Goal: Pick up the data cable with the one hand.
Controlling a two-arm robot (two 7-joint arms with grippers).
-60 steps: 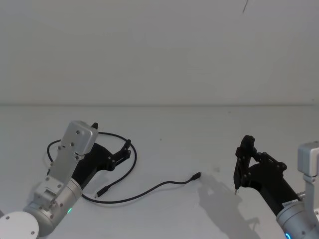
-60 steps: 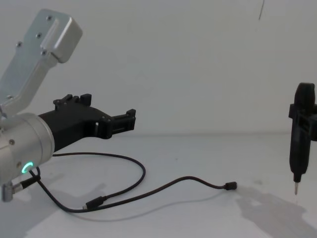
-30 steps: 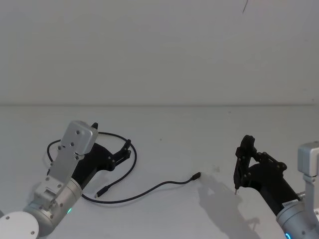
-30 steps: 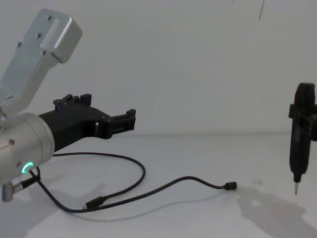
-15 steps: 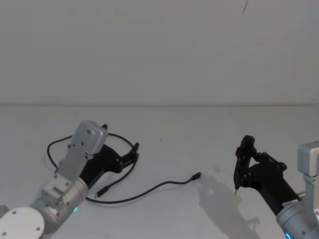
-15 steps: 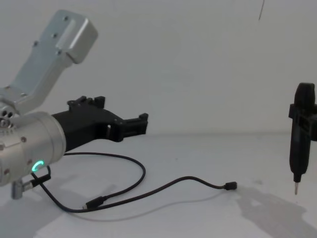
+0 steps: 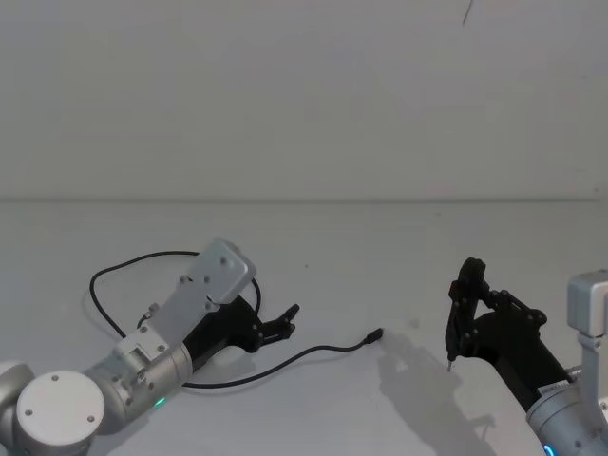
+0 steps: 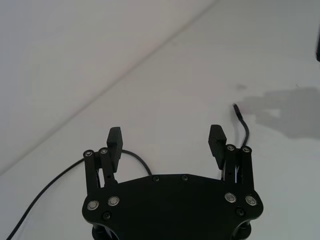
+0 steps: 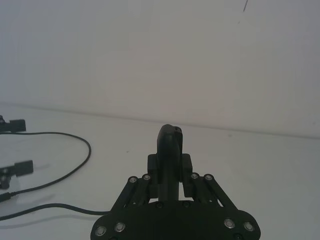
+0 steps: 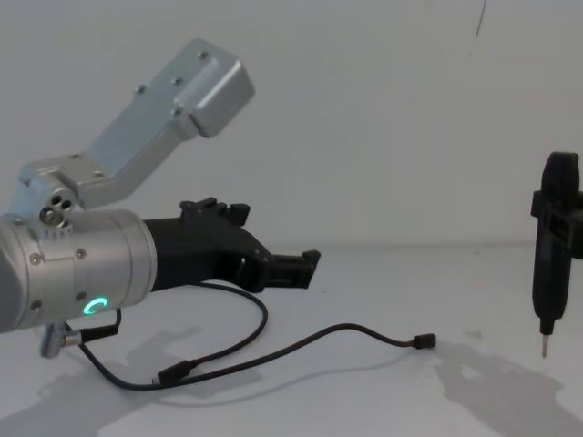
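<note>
Head view: the left pincer (image 7: 286,321) hovers just behind the cable (image 7: 313,352), which runs left-right along the tabletop (image 7: 380,247). The right pincer (image 7: 478,318), clamped on a pen tool (image 7: 461,302), is farther off. Left wrist view: jaws apart and empty, the cable passing beneath. Chest view: the cable lies below the fingertips.

Ahead: I see bare table (image 7: 313,247) past the left gripper (image 7: 288,319), jaws spread wide | Below: cable (image 7: 285,361) crosses under it, loop trailing to its left | Right: tool (image 7: 456,328) clamped upright in the right gripper (image 9: 170,165), well apart from the plug (image 7: 375,335), open table between
</note>
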